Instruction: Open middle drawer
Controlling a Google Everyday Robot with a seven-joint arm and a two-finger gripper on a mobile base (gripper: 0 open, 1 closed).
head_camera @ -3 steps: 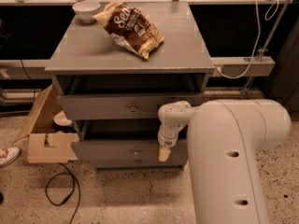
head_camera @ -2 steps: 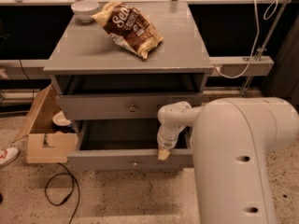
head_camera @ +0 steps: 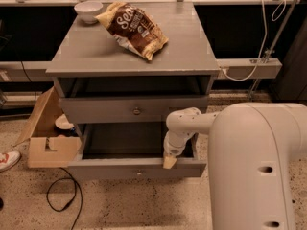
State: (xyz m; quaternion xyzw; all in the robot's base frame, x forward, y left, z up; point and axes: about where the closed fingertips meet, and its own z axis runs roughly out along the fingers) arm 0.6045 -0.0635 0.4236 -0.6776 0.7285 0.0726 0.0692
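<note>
The middle drawer (head_camera: 120, 168) is a wide grey drawer with a low flat front and a small round knob (head_camera: 139, 173) at its centre. It stands pulled well out of the grey cabinet (head_camera: 96, 56), and its dark inside shows. My gripper (head_camera: 169, 162) points down at the top edge of the drawer's front, right of the knob, at the end of my white arm (head_camera: 184, 126). The taller-fronted drawer (head_camera: 136, 110) above it sits partly open. The lowest drawer is hidden under the open one.
A white bowl (head_camera: 88, 8) and a brown snack bag (head_camera: 133, 28) lie on the cabinet top. An open cardboard box (head_camera: 48, 140) stands on the floor at the left, with a black cable (head_camera: 62, 195) and a shoe (head_camera: 7, 159) nearby. My white body (head_camera: 259, 166) fills the right foreground.
The middle drawer has slid out toward the camera, showing more of its inside. My gripper has moved the same way, staying at the drawer's front edge.
</note>
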